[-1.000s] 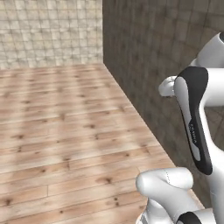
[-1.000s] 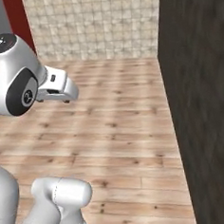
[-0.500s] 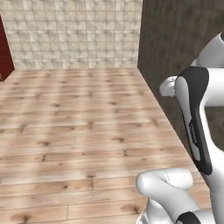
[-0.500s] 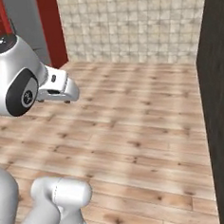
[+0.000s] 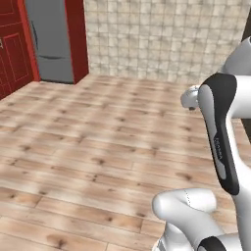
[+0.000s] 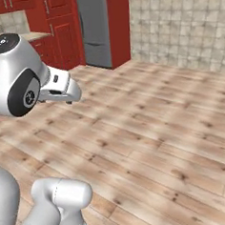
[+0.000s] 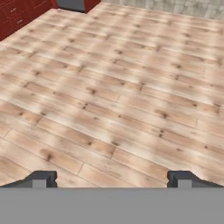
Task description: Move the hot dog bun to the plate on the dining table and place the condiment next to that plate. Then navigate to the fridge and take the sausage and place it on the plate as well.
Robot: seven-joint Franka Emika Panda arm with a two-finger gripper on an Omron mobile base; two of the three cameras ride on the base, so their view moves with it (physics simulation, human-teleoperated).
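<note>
One fridge (image 5: 54, 41) on show, tall and grey, doors closed, set between red panels. Red cabinets (image 6: 55, 28) alongside it; how many doors they have, I can't count from here. One tiled wall (image 5: 162, 37) at the back, one wooden plank floor (image 5: 98, 147) running across. One gripper (image 7: 112, 178), two fingertips (image 7: 41, 178) spread wide apart, nothing between them.

- fridge (image 5: 54, 41): plain grey
- cabinets (image 6: 55, 23): deep red
- floor (image 5: 98, 147): pale brown wood planks w/ dark knots
- back wall (image 5: 162, 37): beige mottled sq. tiles
- arm (image 5: 220, 132): white, dark joints
</note>
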